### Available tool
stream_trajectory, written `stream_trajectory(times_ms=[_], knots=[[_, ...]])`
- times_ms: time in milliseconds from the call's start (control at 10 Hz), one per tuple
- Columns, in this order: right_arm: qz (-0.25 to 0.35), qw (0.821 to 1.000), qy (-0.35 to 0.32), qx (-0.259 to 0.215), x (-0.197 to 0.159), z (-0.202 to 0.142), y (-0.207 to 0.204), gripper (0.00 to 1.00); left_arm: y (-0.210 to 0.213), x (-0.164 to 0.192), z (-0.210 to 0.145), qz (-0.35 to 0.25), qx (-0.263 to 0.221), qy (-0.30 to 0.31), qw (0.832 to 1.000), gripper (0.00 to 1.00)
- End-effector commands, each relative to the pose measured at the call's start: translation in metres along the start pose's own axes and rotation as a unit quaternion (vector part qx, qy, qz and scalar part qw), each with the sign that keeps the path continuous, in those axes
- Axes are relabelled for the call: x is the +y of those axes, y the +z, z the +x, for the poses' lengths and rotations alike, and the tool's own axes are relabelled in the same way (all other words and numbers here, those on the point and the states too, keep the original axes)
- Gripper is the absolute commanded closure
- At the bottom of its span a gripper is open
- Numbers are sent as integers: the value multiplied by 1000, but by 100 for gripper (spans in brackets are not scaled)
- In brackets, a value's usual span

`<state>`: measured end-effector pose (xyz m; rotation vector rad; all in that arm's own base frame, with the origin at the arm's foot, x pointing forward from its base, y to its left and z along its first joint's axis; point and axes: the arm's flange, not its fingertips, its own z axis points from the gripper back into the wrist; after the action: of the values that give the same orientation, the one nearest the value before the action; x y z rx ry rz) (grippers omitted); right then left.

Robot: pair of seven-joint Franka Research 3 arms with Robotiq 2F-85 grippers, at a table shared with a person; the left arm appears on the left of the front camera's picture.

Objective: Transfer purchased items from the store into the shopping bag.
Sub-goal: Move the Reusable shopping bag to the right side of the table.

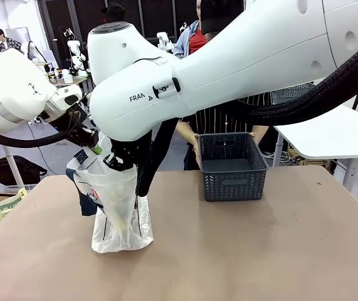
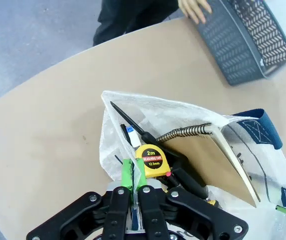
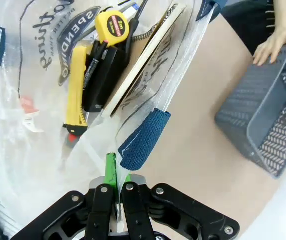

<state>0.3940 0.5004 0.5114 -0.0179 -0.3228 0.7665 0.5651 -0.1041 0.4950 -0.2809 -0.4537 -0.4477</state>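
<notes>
Toward the left half of the brown surface (image 1: 260,251), the translucent shopping bag (image 1: 123,219) stands upright, its mouth held wide from two sides. The left tool (image 2: 133,176) has its green pads pressed together on the thin film of the bag's rim, just beside a yellow tape measure (image 2: 152,159) marked 2m. The right tool (image 3: 117,174) likewise pinches the rim between closed fingers, right next to a navy strap handle (image 3: 144,140).

Inside the bag, packed close together, lie the tape measure, a spiral-bound notebook (image 2: 203,160) with a brown cover, a black pen (image 2: 130,122), and a yellow utility knife (image 3: 75,95) with a red end. A dark slim item (image 3: 102,75) sits between the knife and the notebook; its kind cannot be told. The bag's navy oval logo (image 3: 77,45) shows through the film.

Well apart from the bag, toward the far edge, the dark grey lattice basket (image 1: 232,182) sits upright on the surface. A person's hand (image 3: 273,45) rests on its rim.
</notes>
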Motion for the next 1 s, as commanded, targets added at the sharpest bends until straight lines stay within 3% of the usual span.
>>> stream_trajectory(times_ms=[0, 600, 900], knots=[[22, 998, 66, 3, -3, 8, -3, 100, 2, 13, 7, -86, 19, -86, 992, 100], [17, 994, 110, 7, 2, 21, -9, 100, -4, 10, 13, -155, 24, -118, 980, 100], [13, 989, 147, 17, 18, 50, -14, 100, -4, 9, 20, -202, -12, -57, 978, 100]])
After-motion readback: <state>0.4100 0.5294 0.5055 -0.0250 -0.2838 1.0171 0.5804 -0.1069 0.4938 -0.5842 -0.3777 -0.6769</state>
